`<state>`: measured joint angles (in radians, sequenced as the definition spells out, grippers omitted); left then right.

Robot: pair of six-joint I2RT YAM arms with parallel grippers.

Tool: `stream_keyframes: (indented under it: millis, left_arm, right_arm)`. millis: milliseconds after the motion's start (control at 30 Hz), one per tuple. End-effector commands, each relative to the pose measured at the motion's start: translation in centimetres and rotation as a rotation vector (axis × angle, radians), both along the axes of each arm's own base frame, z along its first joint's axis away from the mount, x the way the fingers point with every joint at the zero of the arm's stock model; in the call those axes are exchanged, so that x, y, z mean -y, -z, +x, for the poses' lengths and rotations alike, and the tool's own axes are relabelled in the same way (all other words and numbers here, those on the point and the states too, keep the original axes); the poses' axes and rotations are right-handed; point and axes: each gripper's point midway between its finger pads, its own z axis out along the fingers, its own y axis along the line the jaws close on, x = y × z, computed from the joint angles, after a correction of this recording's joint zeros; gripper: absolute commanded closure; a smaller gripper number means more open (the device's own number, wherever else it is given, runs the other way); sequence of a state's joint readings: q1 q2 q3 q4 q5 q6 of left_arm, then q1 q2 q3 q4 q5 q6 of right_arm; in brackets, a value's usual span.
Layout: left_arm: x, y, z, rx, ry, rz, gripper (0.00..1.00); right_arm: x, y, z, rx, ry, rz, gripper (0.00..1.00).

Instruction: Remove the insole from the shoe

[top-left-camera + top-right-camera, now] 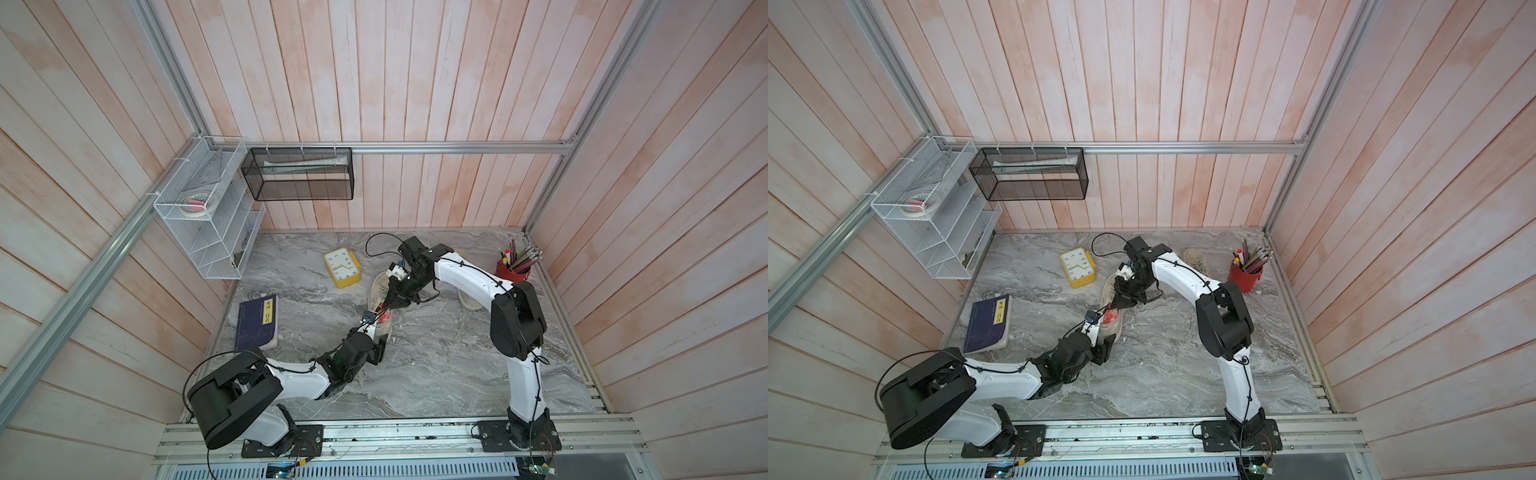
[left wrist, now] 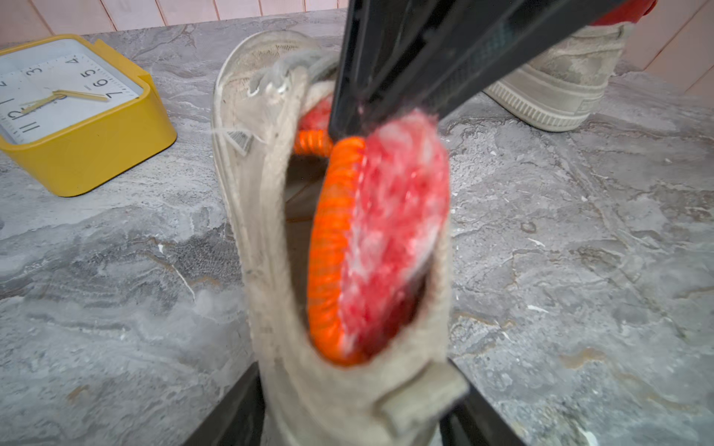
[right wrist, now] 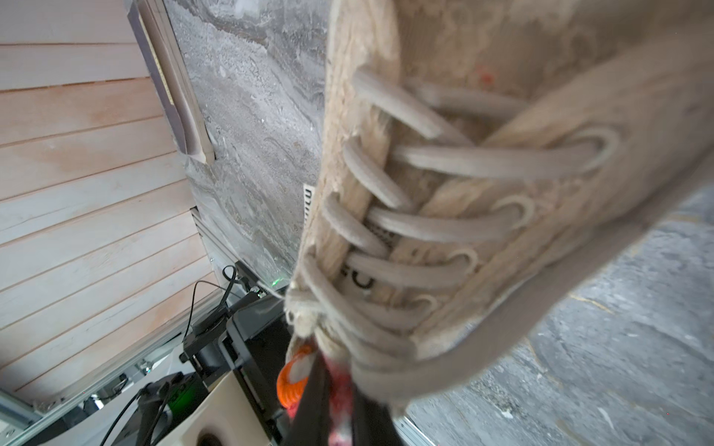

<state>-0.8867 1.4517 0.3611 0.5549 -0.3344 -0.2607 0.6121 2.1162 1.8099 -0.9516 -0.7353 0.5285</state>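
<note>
Out over the middle of the table, the left gripper (image 2: 352, 365) is mostly cut off in its own wrist view. Only two dark fingers (image 2: 232, 409) show, one on each side of the heel of the beige shoe (image 2: 270, 216). They seem to touch the heel, but I cannot tell whether they squeeze it or merely bracket it. The insole (image 2: 394, 216), red fluff with an orange stitched edge, is blurred there. Its heel end stands tilted up out of the shoe's opening, and its front part is hidden inside under the laces (image 3: 444, 162). In both top views the insole (image 1: 385, 316) (image 1: 1111, 316) is only a red speck between the two arms. Farther back, the right arm (image 1: 465, 274) covers much of a second shoe (image 1: 467, 301).

The marble table (image 1: 436, 365) has a wide bare stretch on the near and right sides of the shoe. A dark book (image 1: 257, 324) lies by the left edge, well apart. The yellow clock (image 1: 341, 268) sits near the toe, and the red pencil cup (image 1: 513, 270) is in the far right corner. A white wire rack (image 1: 208, 216) and a black mesh basket (image 1: 299, 174) hang on the walls above the far left corner.

The right gripper (image 2: 363, 119) comes in over the laces from the toe end and is pinched closed on the insole's raised heel end. Its wrist view shows pink fluff between the two fingers. The grippers sit near each other, the left at the heel and the right just above the opening.
</note>
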Motion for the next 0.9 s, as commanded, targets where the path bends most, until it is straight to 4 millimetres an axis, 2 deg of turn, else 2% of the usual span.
stream_keyframes:
  millis: [0, 167, 367, 433, 567, 667, 867]
  left_arm:
    - [-2.9, 3.7, -1.3, -0.066, -0.022, 0.156, 0.62]
    - [-2.4, 3.9, -1.4, -0.071, -0.004, 0.169, 0.63]
    - [-2.0, 4.1, -1.6, -0.082, 0.018, 0.178, 0.64]
    - [-1.8, 3.9, -1.7, -0.081, 0.028, 0.167, 0.6]
    - [-1.0, 2.0, -2.0, -0.055, 0.065, 0.084, 0.37]
    - [0.0, -0.3, -2.7, -0.038, 0.12, -0.003, 0.26]
    - [-0.1, -4.5, -4.1, -0.053, 0.13, -0.152, 0.23]
  right_arm:
    - [0.5, -2.7, -0.5, -0.055, -0.059, 0.105, 1.0]
    - [0.4, -2.5, 0.6, -0.067, -0.044, 0.126, 1.0]
    - [-0.9, -2.1, 2.3, -0.068, 0.039, 0.173, 1.0]
    - [-1.3, -1.6, 2.4, -0.072, 0.069, 0.18, 1.0]
    - [-1.3, -0.1, 2.3, -0.085, 0.109, 0.172, 1.0]
    - [-1.0, 0.9, 2.3, -0.068, 0.115, 0.121, 1.0]
    - [-0.9, 1.7, 2.0, -0.066, 0.115, 0.107, 1.0]
